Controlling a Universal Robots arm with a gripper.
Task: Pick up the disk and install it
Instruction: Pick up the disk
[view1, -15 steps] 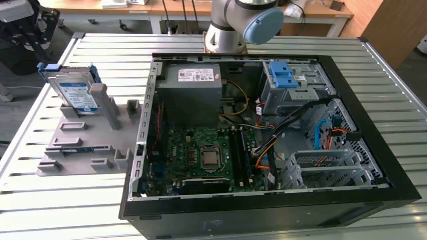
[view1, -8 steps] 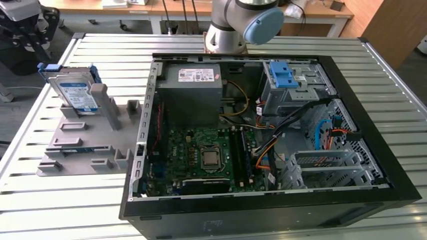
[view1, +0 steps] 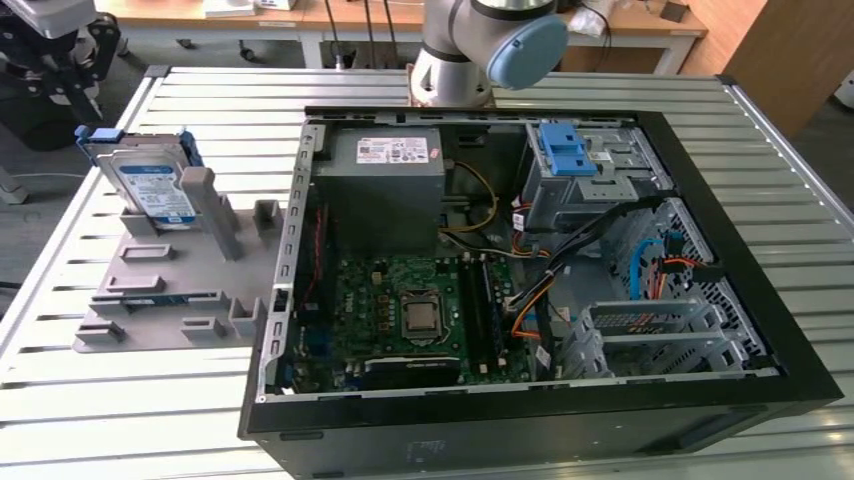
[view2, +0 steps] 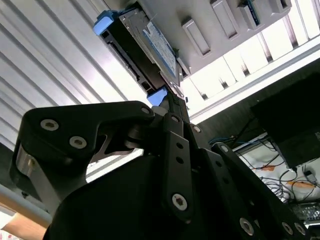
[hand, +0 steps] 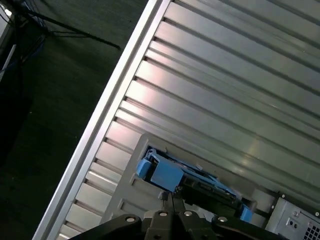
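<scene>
The disk (view1: 144, 183) is a silver drive with a blue-and-white label and a blue frame. It stands on edge in a grey holder (view1: 174, 290) at the exterior view's left. My black gripper (view1: 60, 85) hangs above and just behind the disk, apart from it. In the second wrist view the disk (view2: 150, 42) lies beyond the fingers (view2: 169, 117), which run close together toward its blue corner. In the first wrist view the disk's blue frame (hand: 165, 172) sits right past the gripper (hand: 169, 196), whose fingertips meet with nothing between them.
An open black computer case (view1: 747, 300) lies on the slatted metal table (view1: 80, 400). Inside it are a grey metal box (view1: 387, 165), a motherboard (view1: 414, 310) and a drive cage with a blue latch (view1: 567, 150). The arm's base (view1: 467, 50) stands behind the case.
</scene>
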